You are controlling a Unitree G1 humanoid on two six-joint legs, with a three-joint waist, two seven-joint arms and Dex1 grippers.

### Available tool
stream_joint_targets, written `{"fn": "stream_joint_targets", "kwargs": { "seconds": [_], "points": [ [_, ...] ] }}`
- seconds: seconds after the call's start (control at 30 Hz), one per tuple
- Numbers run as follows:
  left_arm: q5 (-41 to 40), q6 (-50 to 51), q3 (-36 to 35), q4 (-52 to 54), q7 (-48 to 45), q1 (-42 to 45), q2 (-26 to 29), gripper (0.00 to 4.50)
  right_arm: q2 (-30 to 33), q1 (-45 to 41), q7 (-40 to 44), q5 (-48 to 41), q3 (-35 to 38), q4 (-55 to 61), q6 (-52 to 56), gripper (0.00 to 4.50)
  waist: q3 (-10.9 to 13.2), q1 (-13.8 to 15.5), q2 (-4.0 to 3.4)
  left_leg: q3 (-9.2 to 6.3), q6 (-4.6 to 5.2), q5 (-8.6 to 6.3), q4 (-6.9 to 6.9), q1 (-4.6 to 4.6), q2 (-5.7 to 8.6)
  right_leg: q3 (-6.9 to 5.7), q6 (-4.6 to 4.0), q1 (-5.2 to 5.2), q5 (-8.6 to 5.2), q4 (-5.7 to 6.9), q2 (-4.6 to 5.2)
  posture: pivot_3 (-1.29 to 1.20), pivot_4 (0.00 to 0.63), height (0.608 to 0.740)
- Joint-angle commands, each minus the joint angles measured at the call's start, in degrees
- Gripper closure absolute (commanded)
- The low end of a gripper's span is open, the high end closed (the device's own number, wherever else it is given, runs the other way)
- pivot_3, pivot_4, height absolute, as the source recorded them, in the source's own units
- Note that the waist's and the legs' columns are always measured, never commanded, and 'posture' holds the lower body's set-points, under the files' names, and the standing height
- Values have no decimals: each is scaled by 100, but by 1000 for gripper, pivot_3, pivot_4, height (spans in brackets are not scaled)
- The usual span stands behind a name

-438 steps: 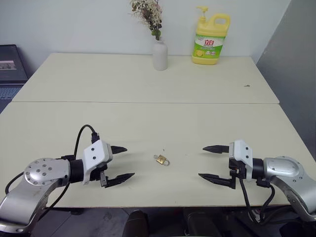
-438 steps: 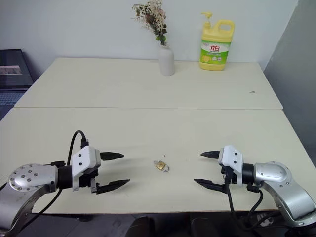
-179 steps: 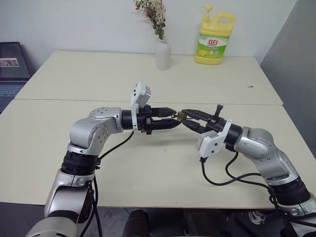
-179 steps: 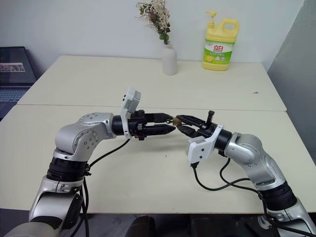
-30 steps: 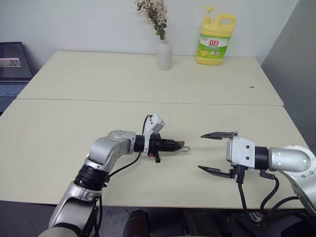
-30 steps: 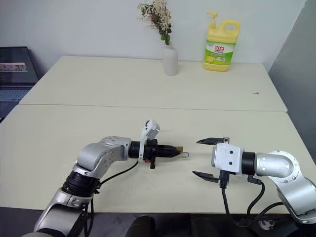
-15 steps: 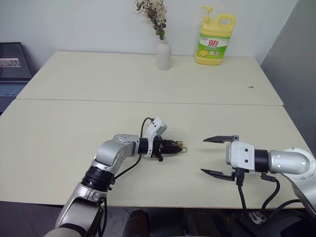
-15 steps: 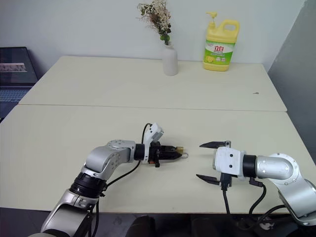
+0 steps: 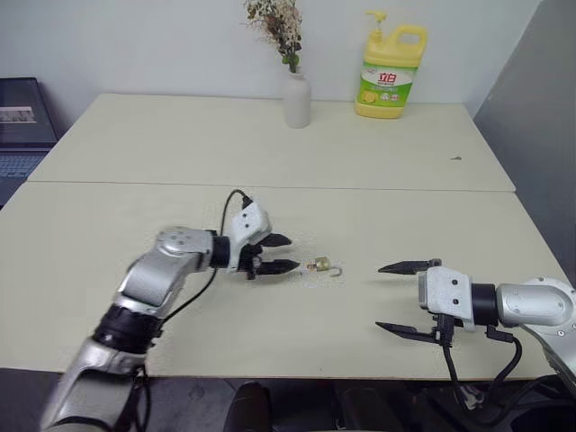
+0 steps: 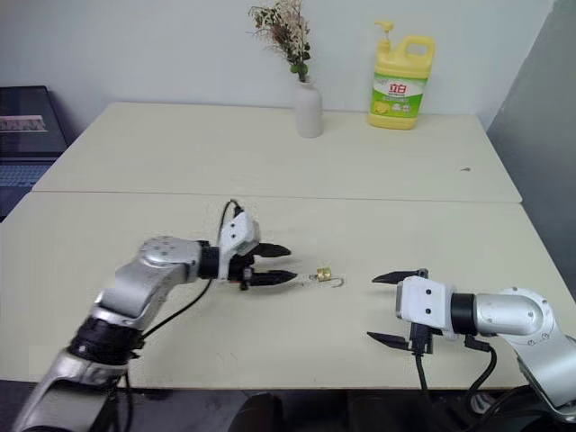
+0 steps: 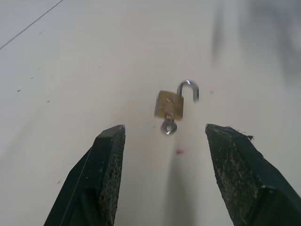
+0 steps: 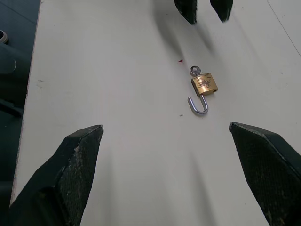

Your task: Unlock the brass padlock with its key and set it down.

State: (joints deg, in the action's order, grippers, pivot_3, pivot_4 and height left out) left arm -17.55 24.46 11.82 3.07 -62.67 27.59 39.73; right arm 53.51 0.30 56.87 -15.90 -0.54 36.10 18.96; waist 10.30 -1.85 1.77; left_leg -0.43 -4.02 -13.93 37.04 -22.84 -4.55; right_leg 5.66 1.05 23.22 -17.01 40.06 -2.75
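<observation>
I see two cream tables pushed together, with a thin seam between them. Behind them is a plain pale wall. On the far table stands a white vase with dried flowers, and near it a yellow soap bottle with a pump. At the right is a grey panel. At the far left is a dark screen. The light is even.

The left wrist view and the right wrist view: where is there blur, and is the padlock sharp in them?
Left wrist view: the brass padlock is fairly sharp, a dark smear blurs the far corner. Right wrist view: the padlock is crisp, while the left claw beyond it trails soft streaks.
</observation>
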Motion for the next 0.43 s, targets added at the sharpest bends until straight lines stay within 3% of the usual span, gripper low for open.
{"fn": "stream_joint_targets", "kwargs": {
  "seconds": [0.03,0.2,0.43],
  "points": [
    [-18,-417,-381,528,-186,-196,330,1643,-109,-136,-129,-154,218,51,50,0,0,1,0,1,0,0,1,-1,0,0,1,0,0,0,0,0,150,740],
    [-245,-377,-896,1232,-222,-893,745,1643,-282,-349,-218,-127,181,-194,-17,0,0,-2,0,7,0,0,0,-1,-2,1,3,0,0,-3,2,0,150,740],
    [-367,-424,-1124,1574,-114,-1362,763,1643,-278,-634,-80,-87,30,-508,-171,0,0,0,0,10,0,0,0,0,-3,1,3,1,-1,-4,2,0,150,740]
  ]
}}
